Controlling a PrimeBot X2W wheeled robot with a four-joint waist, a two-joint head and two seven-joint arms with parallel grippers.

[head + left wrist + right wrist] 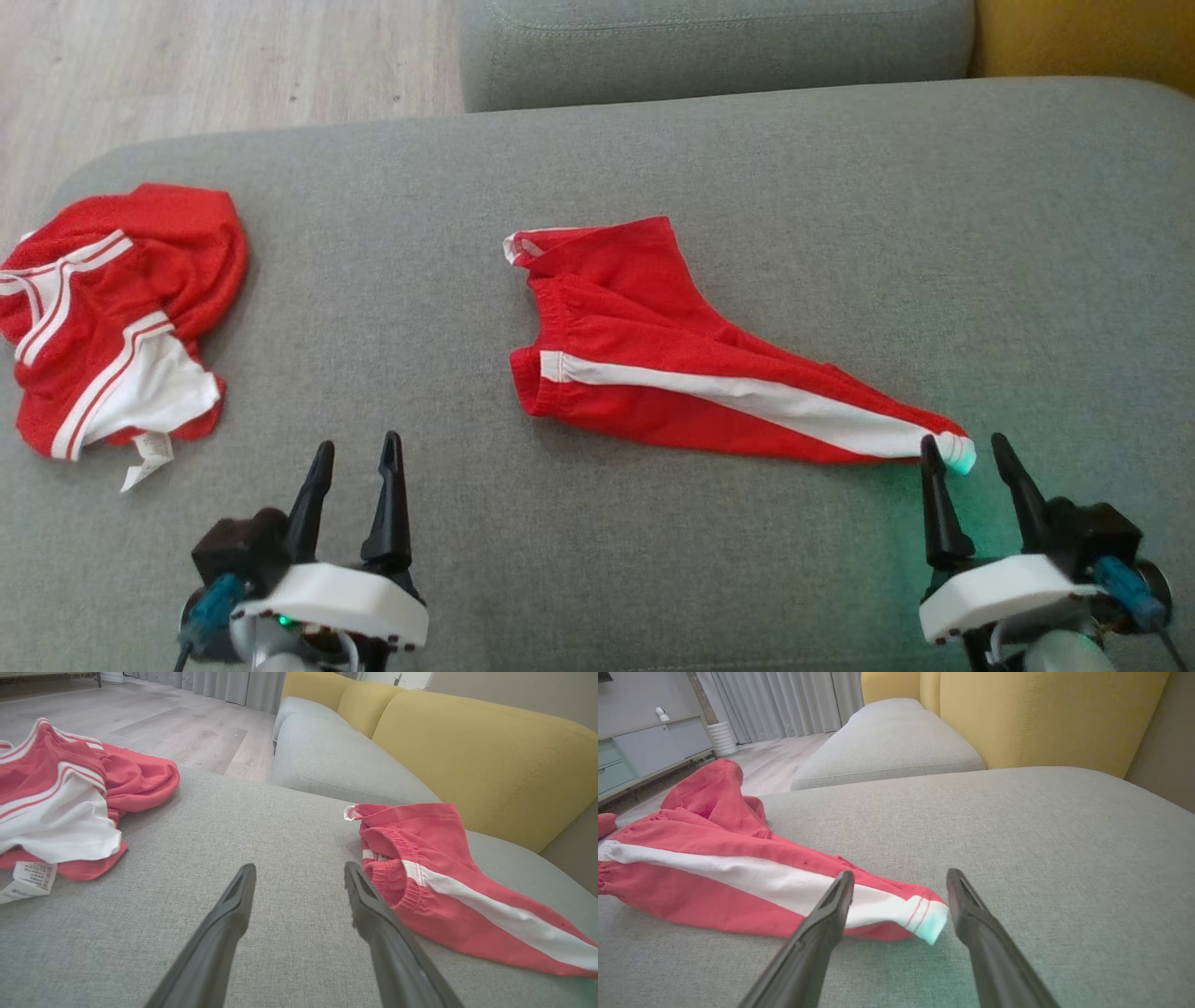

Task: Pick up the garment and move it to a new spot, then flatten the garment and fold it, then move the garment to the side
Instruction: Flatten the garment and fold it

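Lying near the middle of the grey cushion [747, 168], the shorts [653, 364] are red with one white side stripe. The waistband faces the robot's left and is partly turned over. The fabric narrows toward the robot's right and ends in a white-edged hem [957, 453].

The right gripper [963, 441] stands at this hem with its fingers spread apart and nothing pinched between them. In the right wrist view the hem tip lies on the cushion between the two fingers. Contact between finger and fabric cannot be determined. A green glow tints the hem and the cushion beside it.

The left gripper [358, 443] is also spread wide and holds nothing. It is over bare cushion, near the waistband end of the shorts but apart from it. In the left wrist view the waistband lies just to the right of the right-hand finger.

A second garment [103, 308], red and white with striped trim, is bunched at the cushion's left edge, well apart from the shorts. Its white label [145, 462] lies on the cushion on the near side.

Wood floor [187, 65] shows past the cushion's far left corner. A yellow backrest [490, 756] rises behind the seat.
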